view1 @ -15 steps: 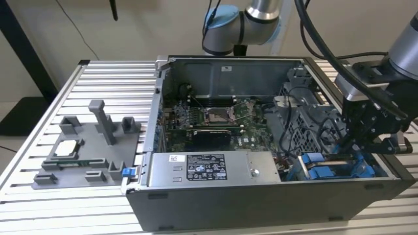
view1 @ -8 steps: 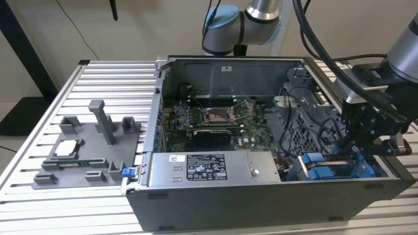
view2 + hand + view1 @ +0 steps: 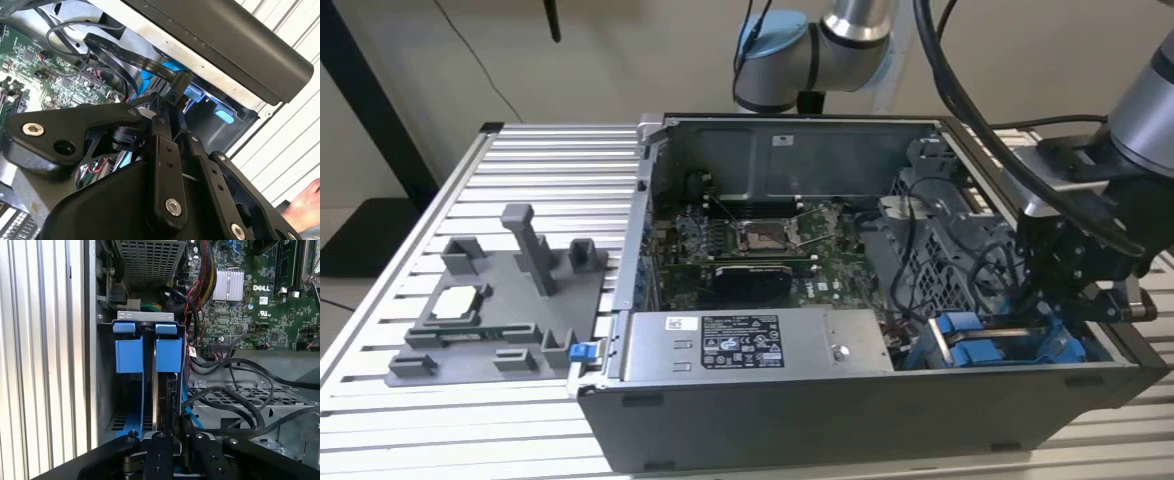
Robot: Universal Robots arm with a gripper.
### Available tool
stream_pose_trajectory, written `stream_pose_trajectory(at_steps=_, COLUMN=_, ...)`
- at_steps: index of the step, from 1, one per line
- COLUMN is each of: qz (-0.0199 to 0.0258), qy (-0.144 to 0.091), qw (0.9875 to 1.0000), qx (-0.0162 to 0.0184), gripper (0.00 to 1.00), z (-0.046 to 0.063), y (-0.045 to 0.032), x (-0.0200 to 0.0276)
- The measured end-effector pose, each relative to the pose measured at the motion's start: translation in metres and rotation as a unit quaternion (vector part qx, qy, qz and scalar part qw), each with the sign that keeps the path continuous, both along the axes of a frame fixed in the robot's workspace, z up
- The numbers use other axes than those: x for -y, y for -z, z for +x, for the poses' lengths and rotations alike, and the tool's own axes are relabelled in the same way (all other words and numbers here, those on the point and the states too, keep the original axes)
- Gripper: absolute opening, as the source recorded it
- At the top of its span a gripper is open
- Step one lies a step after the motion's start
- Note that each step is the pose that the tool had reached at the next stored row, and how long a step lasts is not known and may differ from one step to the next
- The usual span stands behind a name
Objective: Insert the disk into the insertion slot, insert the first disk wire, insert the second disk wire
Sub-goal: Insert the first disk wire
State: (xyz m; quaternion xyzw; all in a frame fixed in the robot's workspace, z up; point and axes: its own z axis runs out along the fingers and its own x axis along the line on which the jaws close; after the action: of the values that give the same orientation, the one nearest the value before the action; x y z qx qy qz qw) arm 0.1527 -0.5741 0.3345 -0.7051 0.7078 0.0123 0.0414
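Note:
The open computer case lies on the slatted table. The insertion slot (image 3: pixel 983 347), a grey bay with blue rails (image 3: pixel 129 355), sits in the case's corner at the exterior view's right. The disk (image 3: pixel 159 390) stands edge-on inside the slot, its blue carrier tab (image 3: pixel 168 354) beside the slot's own. My gripper (image 3: pixel 1075 300) reaches down into this bay. In the second wrist view the gripper (image 3: pixel 172 102) is shut on the black connector (image 3: pixel 179 82) of a flat black disk wire (image 3: pixel 120 56). In the first wrist view the gripper (image 3: pixel 175 434) is right at the disk's near edge.
The grey labelled power supply (image 3: pixel 747 345) lies along the case's front wall. The motherboard (image 3: pixel 747 245) fills the middle, with a perforated cage (image 3: pixel 150 260) and loose black cables (image 3: pixel 235 390) close to the bay. A grey fixture (image 3: pixel 494 300) stands on the table. Part of a hand (image 3: pixel 306 205) shows outside the case.

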Motion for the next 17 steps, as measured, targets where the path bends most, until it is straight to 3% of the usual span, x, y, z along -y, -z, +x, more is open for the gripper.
stream_pose_trajectory(at_steps=5, qz=0.0004, qy=0.0, qw=1.0, qx=0.0, gripper=0.0, z=0.0, y=0.0038, x=0.0001)
stream_pose_trajectory(at_steps=6, qz=0.0003, qy=0.0, qw=1.0, qx=0.0, gripper=1.0, z=0.0, y=0.0033, x=0.0001)
stream_pose_trajectory(at_steps=12, qz=0.0, qy=0.0, qw=1.0, qx=0.0, gripper=1.0, z=0.0, y=-0.0147, x=0.0001)
stream_pose_trajectory(at_steps=17, qz=0.0, qy=0.0, qw=1.0, qx=0.0, gripper=1.0, z=0.0, y=-0.0254, x=0.0001)
